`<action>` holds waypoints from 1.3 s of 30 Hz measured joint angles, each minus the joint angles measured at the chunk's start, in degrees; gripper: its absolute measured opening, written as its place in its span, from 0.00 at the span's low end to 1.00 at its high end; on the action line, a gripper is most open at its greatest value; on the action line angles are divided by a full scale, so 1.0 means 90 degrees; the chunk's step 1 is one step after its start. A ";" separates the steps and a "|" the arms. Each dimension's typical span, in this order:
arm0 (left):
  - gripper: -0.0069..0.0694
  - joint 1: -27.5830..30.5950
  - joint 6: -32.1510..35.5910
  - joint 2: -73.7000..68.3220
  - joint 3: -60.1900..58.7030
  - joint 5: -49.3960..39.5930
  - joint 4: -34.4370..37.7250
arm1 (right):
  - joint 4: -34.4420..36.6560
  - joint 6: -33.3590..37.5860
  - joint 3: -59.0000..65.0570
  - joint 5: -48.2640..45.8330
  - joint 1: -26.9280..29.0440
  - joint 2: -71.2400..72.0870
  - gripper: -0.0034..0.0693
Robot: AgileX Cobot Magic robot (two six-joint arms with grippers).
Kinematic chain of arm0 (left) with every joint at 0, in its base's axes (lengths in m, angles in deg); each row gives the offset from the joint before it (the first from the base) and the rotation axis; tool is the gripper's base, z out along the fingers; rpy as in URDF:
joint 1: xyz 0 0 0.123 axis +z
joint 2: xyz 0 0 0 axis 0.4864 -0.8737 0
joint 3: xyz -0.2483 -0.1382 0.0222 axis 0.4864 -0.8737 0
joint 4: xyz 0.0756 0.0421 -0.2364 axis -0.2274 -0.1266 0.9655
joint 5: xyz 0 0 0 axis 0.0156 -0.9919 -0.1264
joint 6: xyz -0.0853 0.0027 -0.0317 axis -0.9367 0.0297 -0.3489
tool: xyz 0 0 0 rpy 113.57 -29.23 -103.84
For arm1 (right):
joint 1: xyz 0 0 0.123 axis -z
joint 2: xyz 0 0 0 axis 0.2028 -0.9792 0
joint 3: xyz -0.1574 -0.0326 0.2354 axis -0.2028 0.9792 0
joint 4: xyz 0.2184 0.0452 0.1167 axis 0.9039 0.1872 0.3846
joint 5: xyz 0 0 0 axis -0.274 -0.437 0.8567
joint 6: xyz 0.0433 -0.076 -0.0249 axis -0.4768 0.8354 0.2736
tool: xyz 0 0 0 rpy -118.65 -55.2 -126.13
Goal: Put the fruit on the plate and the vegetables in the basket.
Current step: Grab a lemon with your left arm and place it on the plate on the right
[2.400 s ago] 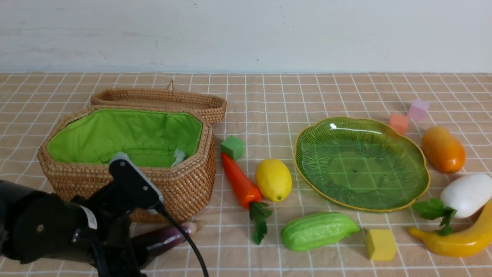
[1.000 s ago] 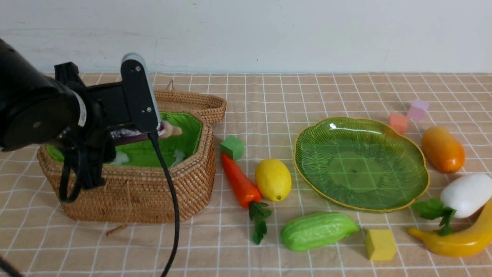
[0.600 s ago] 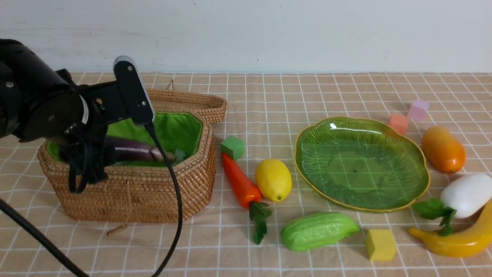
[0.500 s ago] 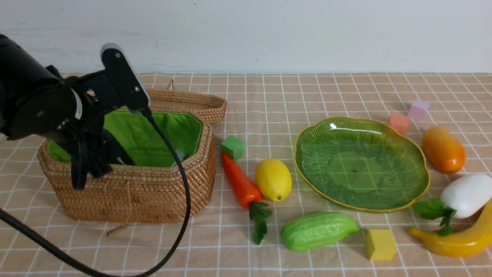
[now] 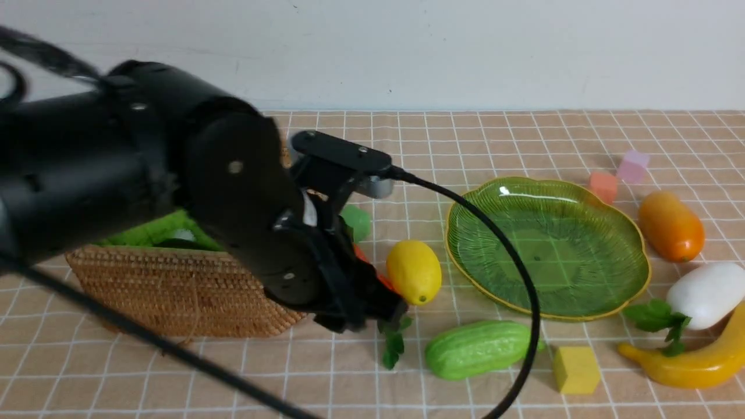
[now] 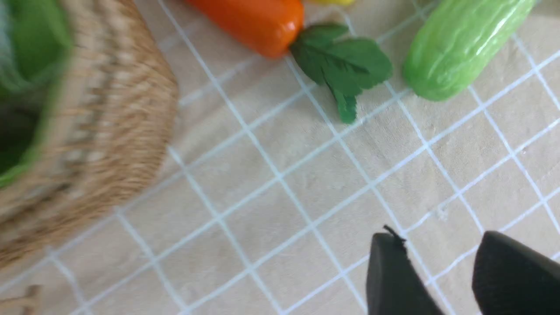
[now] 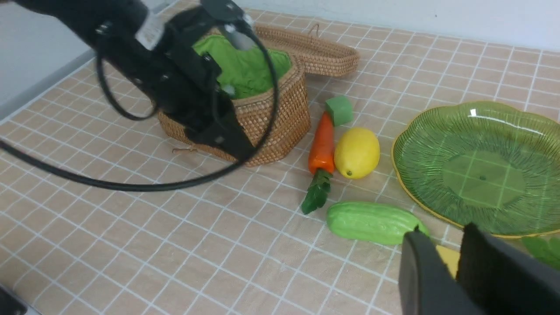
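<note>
From the front the left arm (image 5: 145, 163) hid most of the carrot (image 7: 322, 142); the right wrist view showed it whole on the table (image 7: 131, 227), just beside the lemon (image 7: 357, 152). The left gripper (image 6: 442, 253) had its fingers parted and empty — the right gripper (image 7: 446, 247) had its fingers nearly together, closure unclear. The basket (image 5: 174, 291) held a dark shape, probably the eggplant (image 5: 173, 244).

Brown wicker basket (image 5: 174, 291) left; orange carrot (image 7: 322, 144) just right of it; yellow lemon (image 5: 414, 272) beside carrot; green glass plate (image 5: 547, 250) further right; ribbed light-green gourd (image 5: 480, 349) before lemon; orange oval mango (image 5: 671, 226), white radish (image 5: 707, 294), curved yellow banana (image 5: 692, 364) right of plate
</note>
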 joint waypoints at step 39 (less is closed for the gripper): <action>0.81 0.0001 -0.1469 -0.4348 0.3924 0.0147 -0.1877 | -0.0053 -0.0019 0.0000 -0.0513 0.0000 0.0000 0.28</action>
